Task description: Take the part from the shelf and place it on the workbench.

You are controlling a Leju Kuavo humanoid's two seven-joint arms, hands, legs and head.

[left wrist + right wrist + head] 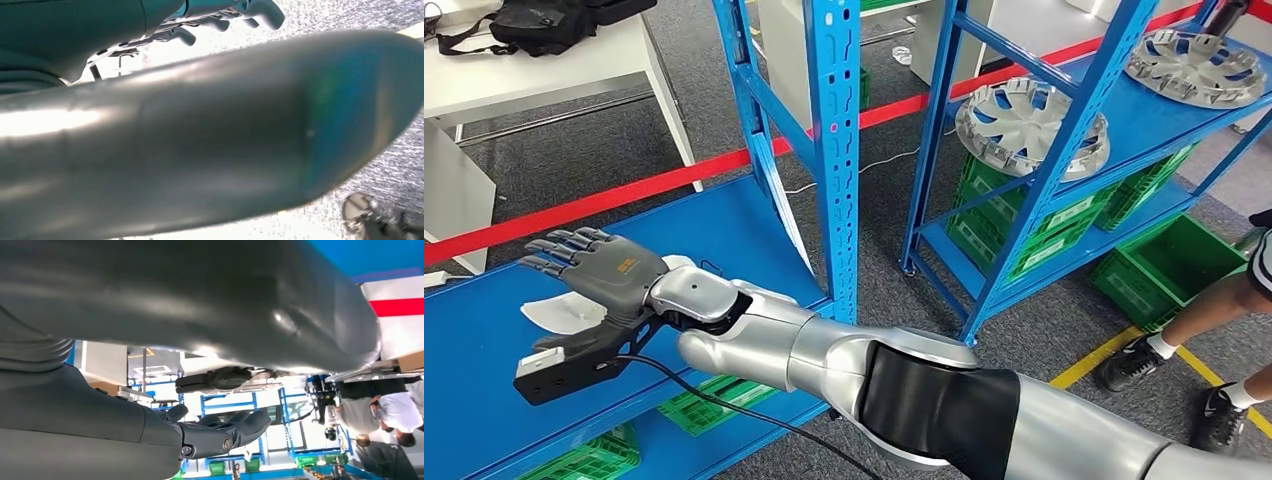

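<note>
A white fan-shaped part (552,314) lies flat on the blue shelf board (724,225) at the left of the head view. My right hand (609,275) reaches across from the lower right and hovers right over the part, covering its middle, with its dark fingers (564,250) stretched out and spread. In the right wrist view the right hand (210,435) has its fingers extended, with nothing between them and the thick thumb. Whether the palm touches the part is hidden. My left hand (200,130) hangs over grey floor and holds nothing, its fingers (225,15) loosely apart.
A blue shelf upright (836,150) stands just behind my forearm. A second blue rack carries silver wheel covers (1029,125) above green crates (1024,230). A person's legs (1214,300) stand at the right edge. A white table (544,70) with a black bag is behind.
</note>
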